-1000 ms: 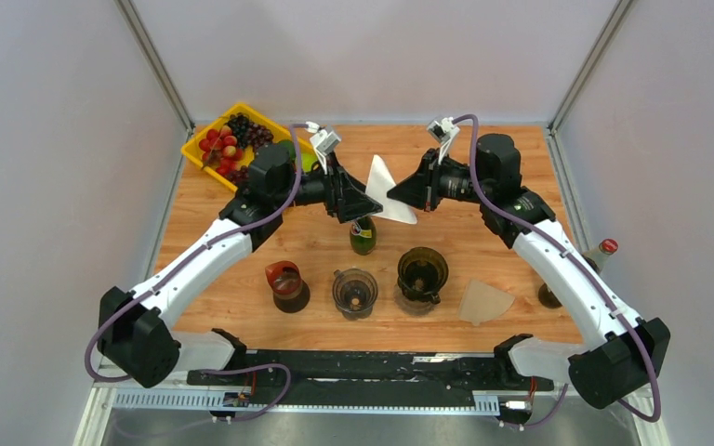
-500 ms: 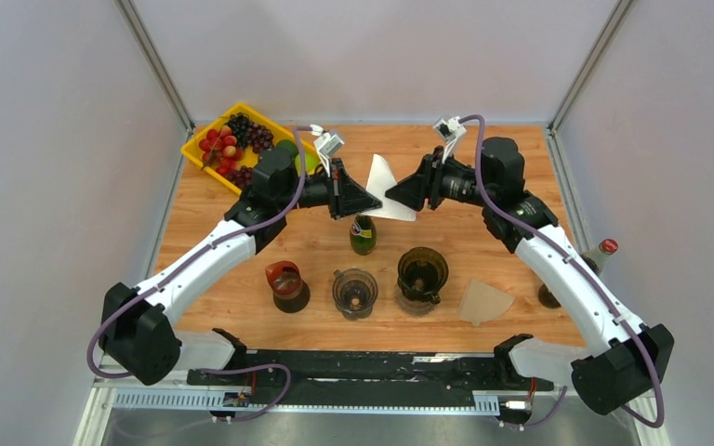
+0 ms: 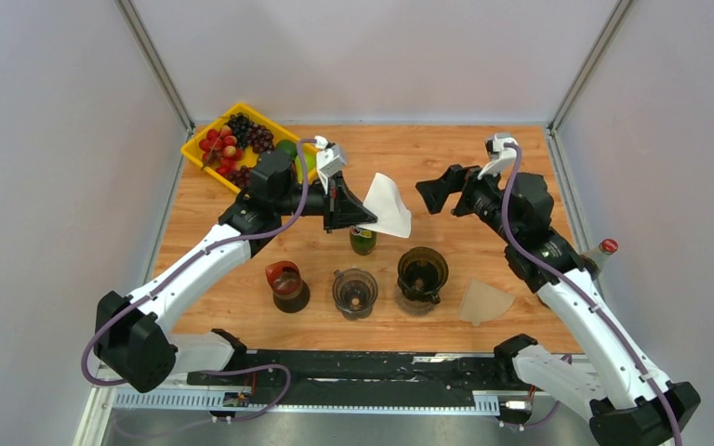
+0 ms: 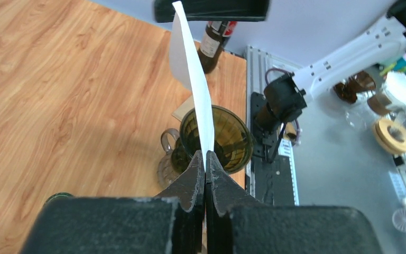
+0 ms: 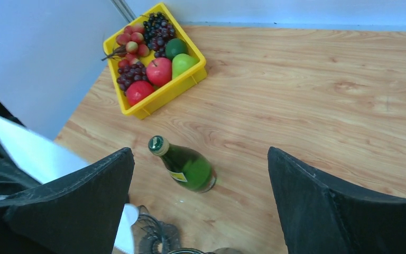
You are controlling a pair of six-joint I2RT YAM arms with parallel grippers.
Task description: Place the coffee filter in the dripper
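My left gripper point(image 3: 370, 216) is shut on the lower corner of a white paper coffee filter point(image 3: 389, 204), which hangs in the air above the green bottle. In the left wrist view the filter point(image 4: 194, 79) stands edge-on from the shut jaws point(image 4: 205, 159), and the olive glass dripper point(image 4: 227, 138) sits on a clear glass vessel below it. From above, the dripper point(image 3: 422, 273) is just right of and nearer than the filter. My right gripper point(image 3: 433, 190) is wide open and holds nothing, a short way right of the filter. Its wrist view shows the filter point(image 5: 26, 151) at the left edge.
A green bottle point(image 3: 363, 240) stands under the filter. A clear glass vessel point(image 3: 354, 293) and a red-brown cup point(image 3: 285, 283) stand left of the dripper. A second, beige filter point(image 3: 483, 302) lies to its right. A yellow fruit tray point(image 3: 195, 149) is back left, a red-capped bottle point(image 3: 602, 251) far right.
My left gripper closed on the filter. My right gripper let go of it, opened wide and drew back to the right. The filter tilted slightly toward the dripper.
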